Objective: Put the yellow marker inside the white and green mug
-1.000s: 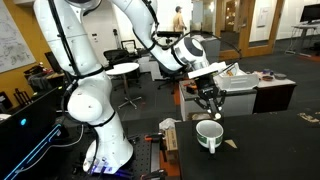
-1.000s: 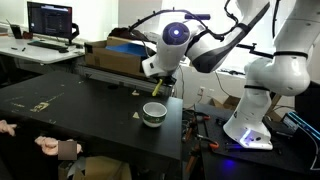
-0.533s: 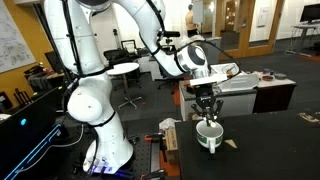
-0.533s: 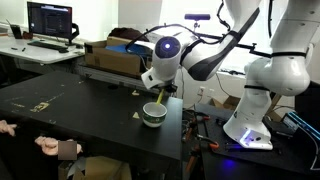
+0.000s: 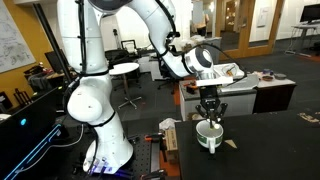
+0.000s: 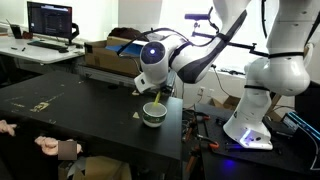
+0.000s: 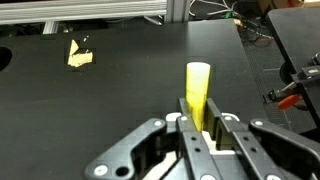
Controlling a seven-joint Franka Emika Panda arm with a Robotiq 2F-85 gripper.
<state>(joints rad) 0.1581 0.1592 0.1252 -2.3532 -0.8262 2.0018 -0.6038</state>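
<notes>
Gripper (image 7: 200,128): pressed onto the yellow marker (image 7: 198,90), pinching it near one end. The rest pokes out past the fingertips in the wrist view.

Directly under the gripper, in both exterior views: the white and green mug (image 5: 208,136), upright on the black table (image 7: 110,105), mouth up. The gripper hangs close above the rim. The marker tip has crossed the rim. The mug partly shows in the wrist view.

Off to one side, well clear of the tool: a tan scrap (image 7: 80,55).

Step in hand, by my reading: the drop.
- Centre the marker in the mouth, away from rim and handle.
- Lower until the tip sits deeper below the rim.
- Part the jaws gently; the marker will likely lean on the wall.
- Lift straight up.
</notes>
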